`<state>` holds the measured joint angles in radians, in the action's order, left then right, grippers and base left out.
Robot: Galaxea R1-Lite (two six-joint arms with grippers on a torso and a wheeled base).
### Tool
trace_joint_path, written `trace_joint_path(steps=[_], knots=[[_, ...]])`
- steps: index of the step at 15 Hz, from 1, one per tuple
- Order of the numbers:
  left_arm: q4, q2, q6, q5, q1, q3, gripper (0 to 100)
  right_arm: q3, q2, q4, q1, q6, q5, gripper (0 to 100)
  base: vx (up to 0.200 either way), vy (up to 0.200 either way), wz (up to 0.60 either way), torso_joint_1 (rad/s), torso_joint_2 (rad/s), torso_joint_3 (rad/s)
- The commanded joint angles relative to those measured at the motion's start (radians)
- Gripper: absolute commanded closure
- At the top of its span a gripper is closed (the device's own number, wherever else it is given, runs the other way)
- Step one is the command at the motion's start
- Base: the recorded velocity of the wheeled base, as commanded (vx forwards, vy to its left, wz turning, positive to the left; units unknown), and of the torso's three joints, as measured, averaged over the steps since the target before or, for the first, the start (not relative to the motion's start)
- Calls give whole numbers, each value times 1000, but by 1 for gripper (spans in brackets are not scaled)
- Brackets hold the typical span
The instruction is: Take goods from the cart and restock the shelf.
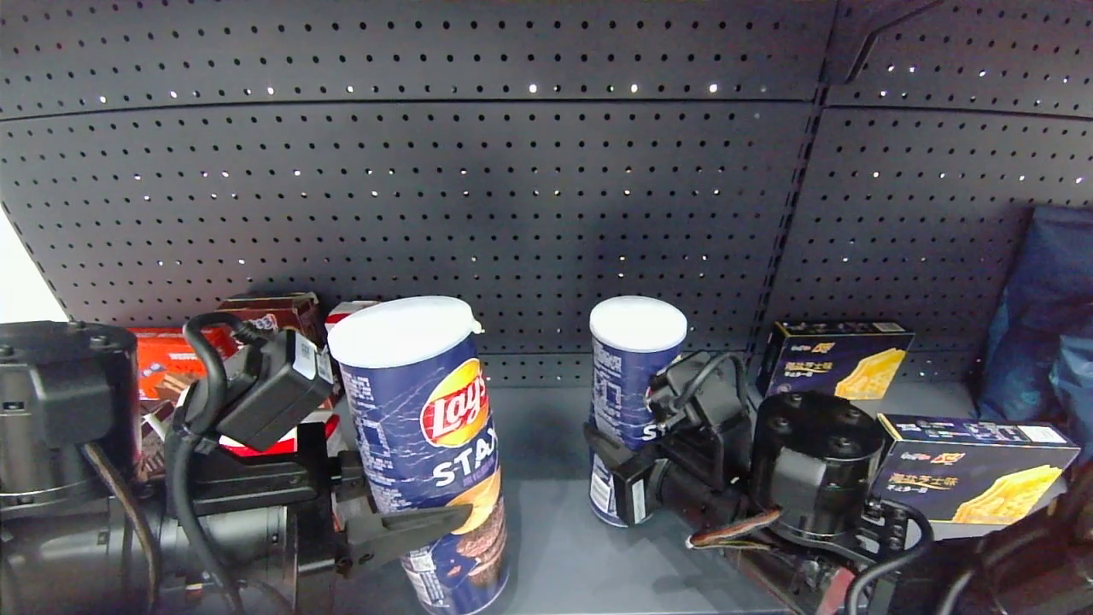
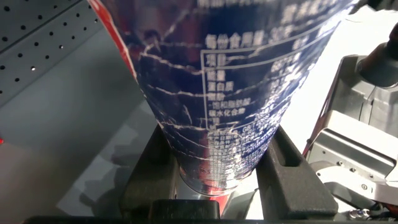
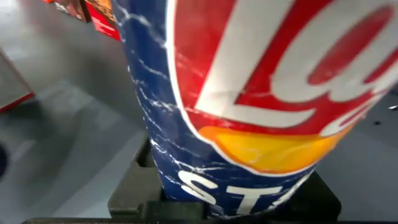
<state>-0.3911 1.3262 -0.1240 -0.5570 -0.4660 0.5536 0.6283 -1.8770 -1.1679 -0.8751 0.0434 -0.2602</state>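
The left can (image 1: 423,453) stands upright at the front of the shelf (image 1: 555,436), white lid on top. The left hand (image 1: 401,512) is closed on its lower body, with one finger (image 1: 410,528) across the front of the can. In the left wrist view the can (image 2: 236,106) sits between both fingers (image 2: 149,168). Whether its base rests on the shelf cannot be told.

The right can (image 1: 628,384) stands upright farther back and well apart from the left can. The right hand (image 1: 615,465) is closed on its lower half. In the right wrist view the can (image 3: 249,106) sits between the fingers (image 3: 134,193). Its base appears to touch the shelf.

Status, as a judgement:
1. Both cans have reached the shelf.
2. Neither can is released, so the placing step is not finished.
3. Remaining: seat each can, open each hand, withdraw without tipping the cans.
4. How much stock remains to be brought cannot be judged.

Around the cans: red and brown boxes (image 1: 265,316) are at the back left, two black-and-yellow boxes (image 1: 832,359) are on the right, and a blue bag (image 1: 1042,307) is at the far right.
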Motion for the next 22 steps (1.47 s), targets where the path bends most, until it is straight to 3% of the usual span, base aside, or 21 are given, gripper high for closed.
trace_joint_path(steps=[1,3,13,22], knots=[[-2,-1,0,0,1,0,100,-25,79,11,-27,10,-36,100,0,0,0,0,0,0],[0,1,0,2,0,2,100,-33,68,16,-76,7,-129,100,0,0,0,0,0,0],[0,-2,0,2,3,0,100,-18,-2,25,-79,-36,-271,100,0,0,0,0,0,0],[0,-2,0,2,3,2,100,-44,22,27,-1,-53,-280,100,0,0,0,0,0,0]])
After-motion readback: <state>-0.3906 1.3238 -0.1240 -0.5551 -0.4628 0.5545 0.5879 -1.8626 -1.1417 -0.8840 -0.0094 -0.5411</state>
